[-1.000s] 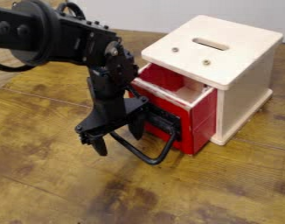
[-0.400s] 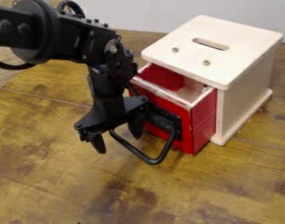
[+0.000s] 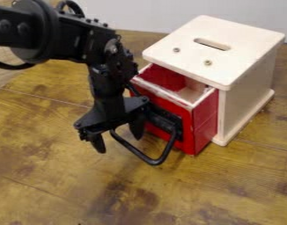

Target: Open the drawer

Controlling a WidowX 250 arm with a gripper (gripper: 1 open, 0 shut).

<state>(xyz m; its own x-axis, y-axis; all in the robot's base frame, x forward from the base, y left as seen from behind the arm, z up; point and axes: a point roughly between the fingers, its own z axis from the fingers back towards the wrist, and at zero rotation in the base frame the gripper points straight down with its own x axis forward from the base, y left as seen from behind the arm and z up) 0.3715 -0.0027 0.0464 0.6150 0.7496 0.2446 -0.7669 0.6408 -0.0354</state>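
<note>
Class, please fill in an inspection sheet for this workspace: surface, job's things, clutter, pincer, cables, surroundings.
Surface: brown wood-look table, darker marks in places.
Job's things: red drawer pulled partly out of the cream cube; black loop handle on its front.
Clutter: nothing seen.
Pincer: the pincer is open, down at the drawer's front by the handle; contact cannot be told.
Cables: black cable beside the arm, upper left.
Surroundings: pale wall behind the table.

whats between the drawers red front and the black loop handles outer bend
The black panel, from which the handle loops out, in the camera view.
</note>
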